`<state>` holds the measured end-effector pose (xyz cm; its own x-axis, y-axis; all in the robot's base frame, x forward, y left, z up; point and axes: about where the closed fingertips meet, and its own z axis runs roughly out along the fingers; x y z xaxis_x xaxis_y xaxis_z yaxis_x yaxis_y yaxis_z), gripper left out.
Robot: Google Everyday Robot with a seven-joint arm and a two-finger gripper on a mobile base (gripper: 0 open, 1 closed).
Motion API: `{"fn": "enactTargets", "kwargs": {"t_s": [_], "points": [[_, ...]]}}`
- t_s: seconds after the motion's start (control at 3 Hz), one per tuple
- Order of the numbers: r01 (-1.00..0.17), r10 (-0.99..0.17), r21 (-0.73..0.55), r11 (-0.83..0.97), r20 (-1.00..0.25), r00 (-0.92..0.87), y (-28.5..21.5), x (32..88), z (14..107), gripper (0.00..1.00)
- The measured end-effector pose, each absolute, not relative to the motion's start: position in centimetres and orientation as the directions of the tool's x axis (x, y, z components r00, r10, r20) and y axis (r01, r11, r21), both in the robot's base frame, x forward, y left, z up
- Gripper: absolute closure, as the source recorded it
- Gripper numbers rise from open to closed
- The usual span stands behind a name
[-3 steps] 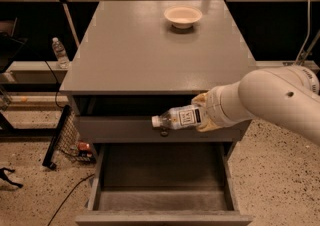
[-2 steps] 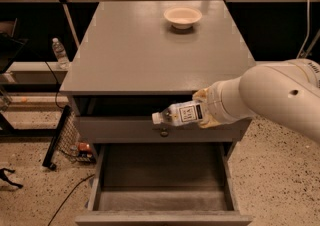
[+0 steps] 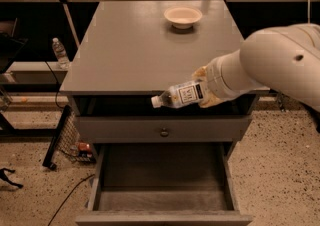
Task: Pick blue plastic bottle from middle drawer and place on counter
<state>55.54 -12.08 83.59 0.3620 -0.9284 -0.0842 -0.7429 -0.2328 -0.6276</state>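
Change vs 1.0 s ago: bottle [image 3: 181,94] sits higher. It was in front of the knobbed front [image 3: 164,129]; it is now level with the front edge of the counter [image 3: 135,45], its white cap overlapping the dark gap just under that edge. Still tilted, cap pointing left and slightly down. Arm [image 3: 280,60] is likewise higher and reaches about as far in from the right.

Gripper [image 3: 201,89]: clamped on the bottle's base end, holding it in the air, not touching the counter. It hangs at the counter's front right, above the drawer.

Drawer [image 3: 160,170]: pulled out, dark floor bare. No shift.

Bowl [image 3: 183,16] at the counter's back, water bottle [image 3: 60,52] upright far left: both unmoved.

Hidden or unclear: the bottle's base is covered by the gripper. Only pale yellowish finger parts show above and below the label; the wrist covers the rest. The arm runs off the right edge and the drawer's front off the bottom. Label print is unreadable.
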Motion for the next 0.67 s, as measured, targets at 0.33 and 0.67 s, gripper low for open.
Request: {"fn": "enactTargets", "kwargs": {"t_s": [0.33,0.67], "points": [[-0.727,-0.915,-0.629,-0.277,-0.057,0.399,-11.6,57.7,85.9,1.00],[-0.720,-0.897,-0.610,-0.330,-0.035,0.441,-10.9,60.2,87.1,1.00]]}}
